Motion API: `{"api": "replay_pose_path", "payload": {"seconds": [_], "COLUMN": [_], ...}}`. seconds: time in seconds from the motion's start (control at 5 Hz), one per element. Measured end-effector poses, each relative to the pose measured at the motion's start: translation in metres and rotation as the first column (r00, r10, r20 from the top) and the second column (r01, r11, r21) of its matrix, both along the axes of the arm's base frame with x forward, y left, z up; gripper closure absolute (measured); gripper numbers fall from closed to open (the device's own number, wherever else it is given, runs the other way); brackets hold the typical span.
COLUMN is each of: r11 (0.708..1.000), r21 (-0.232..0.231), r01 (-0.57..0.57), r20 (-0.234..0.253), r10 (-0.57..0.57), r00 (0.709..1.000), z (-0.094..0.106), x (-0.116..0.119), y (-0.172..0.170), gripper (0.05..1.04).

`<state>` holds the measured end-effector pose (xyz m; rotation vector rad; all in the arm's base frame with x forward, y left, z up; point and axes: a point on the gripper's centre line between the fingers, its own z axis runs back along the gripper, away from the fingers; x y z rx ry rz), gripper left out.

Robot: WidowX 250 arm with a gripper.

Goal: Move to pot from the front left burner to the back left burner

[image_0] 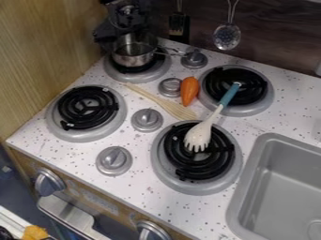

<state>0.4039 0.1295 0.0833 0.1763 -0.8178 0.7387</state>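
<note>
The small silver metal pot (133, 56) is upright on the back left burner (116, 75), near the top of the view, with its handle pointing right. Directly over and behind its rim hangs my black gripper (128, 32), its lower part close to or at the pot; whether they touch is unclear. The front left burner (87, 107) has a bare black coil.
A wooden fork (164, 103) and an orange carrot (189, 91) lie between the burners. A white spatula with a blue handle (199, 133) rests across the two right burners. Knobs (147, 120) stand among the burners; a grey sink (285, 183) is at lower right.
</note>
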Motion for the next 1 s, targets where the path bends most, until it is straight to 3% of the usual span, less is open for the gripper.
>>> {"api": "replay_pose_path", "payload": {"seconds": [0.4, 0.6, 0.8, 1.0], "r11": [0.989, 0.953, 0.895, 0.868], "r21": [0.058, 0.152, 0.230, 0.200], "r01": [0.140, 0.261, 0.383, 0.455], "r20": [-0.132, -0.171, -0.174, -0.283], "r10": [-0.131, -0.234, -0.349, -0.393], "r00": [0.983, 0.957, 0.921, 0.875], "z": [0.016, 0.007, 0.006, 0.006], "x": [-0.030, -0.048, -0.057, -0.064], "y": [-0.055, -0.071, -0.078, -0.088], "gripper": [0.083, 0.083, 0.083, 0.083]}}
